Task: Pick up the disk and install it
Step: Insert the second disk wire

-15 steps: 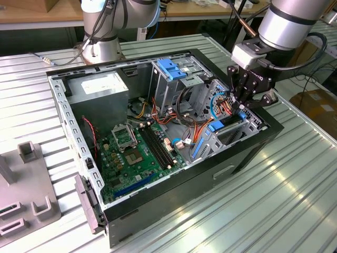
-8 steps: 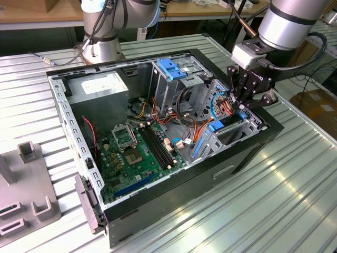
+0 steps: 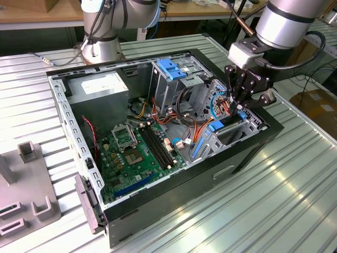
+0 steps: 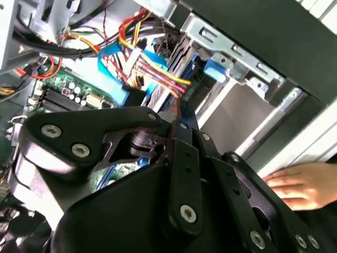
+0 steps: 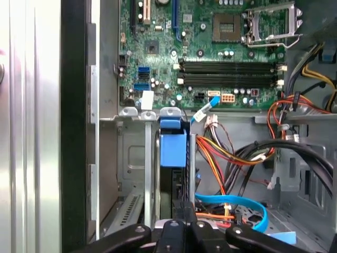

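- The arm's base (image 3: 101,46) stands on the ribbed metal tabletop (image 3: 295,200) behind the open computer case (image 3: 253,153). A thick silver link (image 3: 287,21) comes in from the top of the exterior view's right.
- From that link the black wrist assembly tips downward. It carries the gripper (image 3: 239,112) down into the case's corner on the exterior view's right, over the drive bay.
- The disk (image 3: 217,126) stands on edge in a slot of that bay. In the first wrist view its bright blue frame end (image 5: 172,150) faces the motherboard (image 5: 210,58), and its dark body runs back toward the gripper (image 5: 184,213).
- The gripper sits right at the end of the disk farthest from the motherboard, in line with the slot.
- The jaws are shut, but no grip on the disk can be made out.
- In the second wrist view the gripper's black linkage (image 4: 176,158) fills the foreground, pointing at the bay's metal rails (image 4: 231,58).
- A bundle of red, yellow and orange cables (image 5: 221,153) and a flat blue cable (image 5: 247,203) lie just beside the bay.
- A person's hand (image 4: 303,184) rests outside the case, near the bay corner, in the second wrist view.
- Deeper in the case sit a grey box with a white label (image 3: 97,87) and a tall metal cage with a blue latch (image 3: 171,68), both well apart from the gripper.
- A grey fixture (image 3: 31,203) lies on the tabletop at the exterior view's left.
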Available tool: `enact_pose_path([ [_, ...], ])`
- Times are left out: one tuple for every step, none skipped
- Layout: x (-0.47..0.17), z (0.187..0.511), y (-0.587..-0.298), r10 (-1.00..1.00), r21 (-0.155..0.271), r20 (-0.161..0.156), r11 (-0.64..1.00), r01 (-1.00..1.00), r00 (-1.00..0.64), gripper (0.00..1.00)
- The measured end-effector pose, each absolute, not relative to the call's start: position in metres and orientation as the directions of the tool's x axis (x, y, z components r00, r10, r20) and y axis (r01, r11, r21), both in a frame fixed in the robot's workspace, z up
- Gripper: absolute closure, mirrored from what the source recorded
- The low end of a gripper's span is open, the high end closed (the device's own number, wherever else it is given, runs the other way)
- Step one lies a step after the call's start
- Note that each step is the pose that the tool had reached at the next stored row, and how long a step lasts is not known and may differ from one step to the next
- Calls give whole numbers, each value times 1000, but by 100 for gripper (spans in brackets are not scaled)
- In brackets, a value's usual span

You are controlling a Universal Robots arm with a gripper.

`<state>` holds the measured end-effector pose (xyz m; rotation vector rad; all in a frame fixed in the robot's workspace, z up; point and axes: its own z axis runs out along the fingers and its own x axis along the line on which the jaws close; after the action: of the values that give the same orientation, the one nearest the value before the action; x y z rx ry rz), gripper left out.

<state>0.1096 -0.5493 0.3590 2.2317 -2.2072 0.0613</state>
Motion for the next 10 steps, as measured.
enact_pose_path([
  [110, 364, -549, -1000, -26, 29, -12, -1000, 12, 90],
  [110, 369, -549, -999, -26, 30, -13, -1000, 12, 90],
  [110, 375, -548, -999, -26, 30, -14, -1000, 14, 90],
  [109, 384, -546, -999, -26, 30, -17, -1000, 17, 90],
  [109, 386, -542, -999, -25, 30, -19, -999, 19, 90],
  [110, 387, -538, -999, -25, 30, -20, -999, 20, 90],
  [109, 387, -534, -999, -24, 30, -21, -999, 20, 90],
  [109, 387, -531, -999, -23, 30, -21, -999, 21, 90],
  [109, 388, -528, -999, -23, 31, -22, -1000, 21, 90],
  [109, 389, -524, -999, -22, 32, -23, -1000, 22, 90],
])
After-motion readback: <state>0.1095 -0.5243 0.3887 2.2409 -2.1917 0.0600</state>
